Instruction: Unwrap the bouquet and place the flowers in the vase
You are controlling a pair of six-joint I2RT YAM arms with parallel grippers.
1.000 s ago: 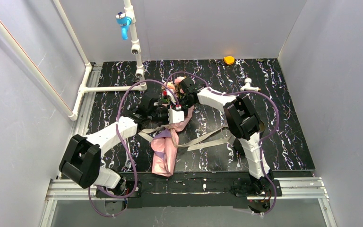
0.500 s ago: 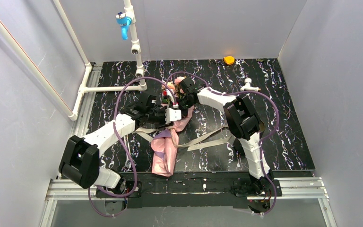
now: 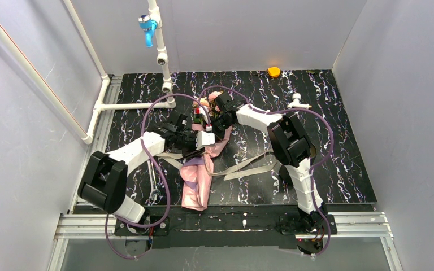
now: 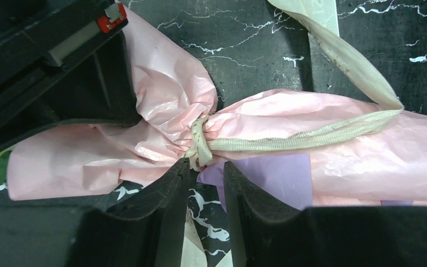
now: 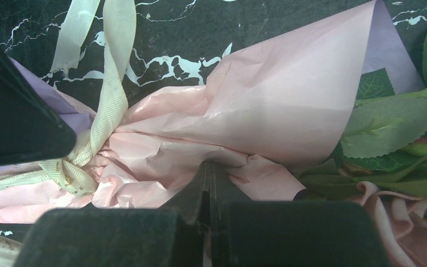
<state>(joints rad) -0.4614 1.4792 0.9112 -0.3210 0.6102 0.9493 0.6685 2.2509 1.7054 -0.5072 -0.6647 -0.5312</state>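
**Ribbon Knot Release: Bouquet Anchored, Knot Addressed**

The bouquet (image 3: 199, 172) is laid flat on the table (image 3: 344, 113) between the two arms. Its cone tip points toward the bases, and the flowers (image 3: 208, 103) lie at the far end. The wrapping is not yet off: the ribbon (image 4: 289, 142) is cinched round the pink paper (image 4: 161, 105) at a knot (image 4: 200, 147).

The right gripper (image 5: 208, 165) is pressed together, and creases in the paper converge on its tips. It is judged to be pinching a fold, so that the bundle is anchored while the tie is worked. The left gripper (image 4: 207, 167) is presented to the knot with its jaws partly apart. The knot lies at the mouth of the gap, and nothing is seen clamped. This placement is judged to prepare a bite on the knot.

The top view gives only the overall layout and the loose ribbon ends on the table; both sets of fingertips are hidden there. The left wrist view supplies the knot and the lilac lining (image 4: 283, 178). The right wrist view supplies green leaves (image 5: 375, 130) and a rose head (image 5: 395, 222) at the paper's open end. The vase cannot be identified in any view.
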